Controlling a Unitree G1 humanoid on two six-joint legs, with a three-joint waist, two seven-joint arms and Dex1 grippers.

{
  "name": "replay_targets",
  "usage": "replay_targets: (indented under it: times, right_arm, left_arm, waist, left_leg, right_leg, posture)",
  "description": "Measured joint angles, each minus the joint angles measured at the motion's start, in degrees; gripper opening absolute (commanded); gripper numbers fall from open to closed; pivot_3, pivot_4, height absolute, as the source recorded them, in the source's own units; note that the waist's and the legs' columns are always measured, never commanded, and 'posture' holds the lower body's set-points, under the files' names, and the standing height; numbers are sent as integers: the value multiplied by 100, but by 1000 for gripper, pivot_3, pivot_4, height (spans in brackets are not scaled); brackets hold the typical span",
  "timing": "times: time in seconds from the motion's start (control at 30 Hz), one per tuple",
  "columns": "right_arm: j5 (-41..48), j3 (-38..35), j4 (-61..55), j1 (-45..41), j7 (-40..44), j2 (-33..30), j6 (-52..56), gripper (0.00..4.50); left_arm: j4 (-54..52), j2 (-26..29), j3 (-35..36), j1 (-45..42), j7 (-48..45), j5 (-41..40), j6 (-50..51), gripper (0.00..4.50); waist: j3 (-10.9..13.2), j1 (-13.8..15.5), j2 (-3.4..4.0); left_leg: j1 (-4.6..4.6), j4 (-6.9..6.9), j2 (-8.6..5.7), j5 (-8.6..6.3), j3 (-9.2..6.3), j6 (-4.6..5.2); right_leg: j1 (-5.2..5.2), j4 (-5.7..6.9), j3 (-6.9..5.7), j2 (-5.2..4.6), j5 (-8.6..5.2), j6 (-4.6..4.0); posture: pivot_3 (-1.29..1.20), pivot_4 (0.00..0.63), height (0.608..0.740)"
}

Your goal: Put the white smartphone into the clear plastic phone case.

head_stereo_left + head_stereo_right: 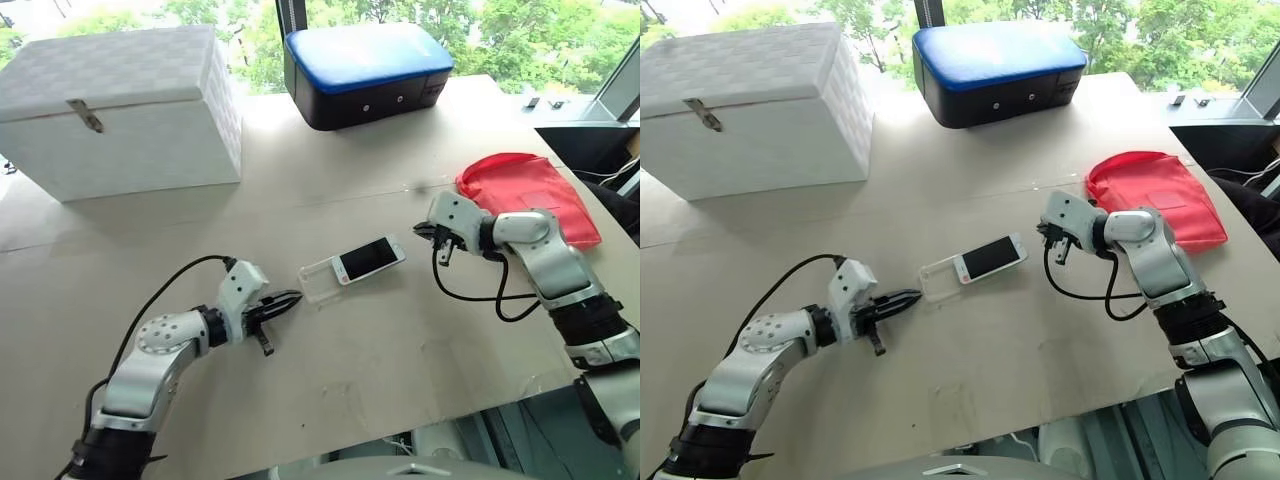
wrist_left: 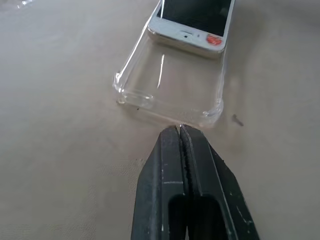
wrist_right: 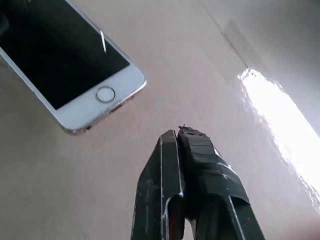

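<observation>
Small white smartphone (image 1: 368, 259) with black screen lying flat, face up, near the middle of the pale beige desk (image 1: 330, 190) — long axis running diagonally, home-button end toward the right claw, other end toward the left one. Thin clear plastic phone case (image 1: 322, 281) lying along the same diagonal, open side up, just beside the left claw. Phone only partly inside: left-hand end resting within the case, remainder sticking out past the rim, leaving the nearer half of the shell empty. Case nearly invisible from the head views, showing only faint glossy edges; rounded corners and raised rim plain in the left wrist view.

Left claw (image 1: 290, 300) with black fingers pressed together, holding nothing, tip close to the case's end edge — contact impossible to judge. Right claw (image 1: 424, 232) likewise closed and empty, just beyond the phone's home-button end, apart from it.

Phone's far part cut off in both wrist views. Behind: white woven box with metal latch (image 1: 120, 105), blue-topped black case (image 1: 365, 72), red fabric pouch (image 1: 540, 185) partly hidden by the right arm.
</observation>
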Motion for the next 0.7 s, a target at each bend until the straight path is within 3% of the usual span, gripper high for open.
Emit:
replay_targets:
  times: [0.47,0.7]
  right_arm:
    - [-364,1044,-341,-67,515,487,-39,0]
    - [-731,1215,355,-607,468,829,-313,0]
  left_arm:
    - [673,-44,-314,-598,-137,229,-372,51]
    - [562,-21,-253,-587,-111,249,-159,51]
  waist:
    - [-3,29,-4]
    - [-5,-4,-6]
  left_leg:
    - [15,22,5,9,-11,-7]
    - [25,21,17,14,-11,-15]
  right_leg:
    - [15,9,-2,5,1,2]
    - [19,13,-1,17,1,0]
  posture:
    - [0,150,734]
    - [0,150,734]
